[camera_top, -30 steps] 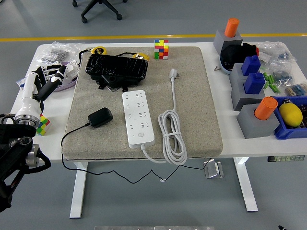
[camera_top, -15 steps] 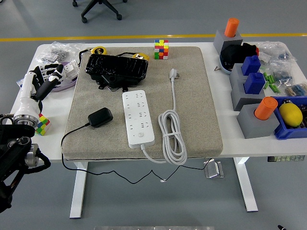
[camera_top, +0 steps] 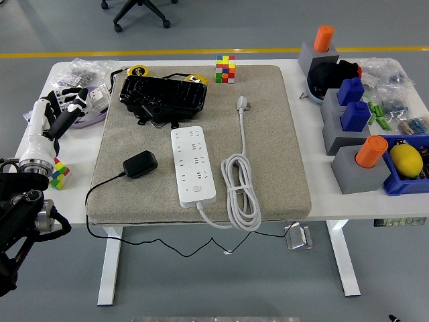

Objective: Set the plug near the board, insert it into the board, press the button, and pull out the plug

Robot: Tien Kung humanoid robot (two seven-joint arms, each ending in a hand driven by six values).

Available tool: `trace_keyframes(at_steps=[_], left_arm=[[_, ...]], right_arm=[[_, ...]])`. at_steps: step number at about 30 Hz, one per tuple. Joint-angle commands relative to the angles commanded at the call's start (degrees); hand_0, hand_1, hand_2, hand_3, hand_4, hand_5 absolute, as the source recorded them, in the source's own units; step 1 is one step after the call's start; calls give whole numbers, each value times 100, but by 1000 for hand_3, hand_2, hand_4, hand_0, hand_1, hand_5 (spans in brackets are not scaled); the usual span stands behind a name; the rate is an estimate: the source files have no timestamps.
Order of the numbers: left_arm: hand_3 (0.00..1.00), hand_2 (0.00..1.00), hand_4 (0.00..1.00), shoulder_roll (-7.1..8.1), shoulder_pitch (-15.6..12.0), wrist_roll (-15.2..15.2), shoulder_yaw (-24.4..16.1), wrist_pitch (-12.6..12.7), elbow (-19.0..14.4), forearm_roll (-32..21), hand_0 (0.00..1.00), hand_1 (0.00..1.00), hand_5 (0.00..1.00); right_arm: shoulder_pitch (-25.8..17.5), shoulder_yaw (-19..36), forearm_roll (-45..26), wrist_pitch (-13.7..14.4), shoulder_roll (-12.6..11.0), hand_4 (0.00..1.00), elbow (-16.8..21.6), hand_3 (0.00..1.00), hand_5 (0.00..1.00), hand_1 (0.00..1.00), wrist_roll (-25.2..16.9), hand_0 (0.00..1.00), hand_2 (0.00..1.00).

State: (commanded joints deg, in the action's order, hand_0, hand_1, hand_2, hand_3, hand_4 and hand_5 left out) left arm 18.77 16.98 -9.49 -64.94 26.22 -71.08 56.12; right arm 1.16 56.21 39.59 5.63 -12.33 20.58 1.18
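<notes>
Left hand (camera_top: pixel 59 115) hangs over the table's (camera_top: pixel 74 194) left part, just left of the mat (camera_top: pixel 281 147), fingers loosely spread and holding nothing, as far as this angle shows. The black plug (camera_top: pixel 139 164) lies on the mat just left of the white board (camera_top: pixel 194 165), not touching it. The board's own cord (camera_top: pixel 240 191) is coiled to its right.

You see a white worktop (camera_top: pixel 74 194) on a grey floor (camera_top: pixel 268 27), yellow floor line (camera_top: pixel 201 51), office-chair base (camera_top: pixel 141 10) beyond.
</notes>
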Motion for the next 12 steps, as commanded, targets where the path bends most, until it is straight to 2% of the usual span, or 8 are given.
trace_keyframes(at_steps=[12], left_arm=[[611,615,812,2,17,3,25,-5,-21,0,492,585,519]], right_arm=[[3,-28,-26,-3,-11,946,6,562,510,648,4,606,670]])
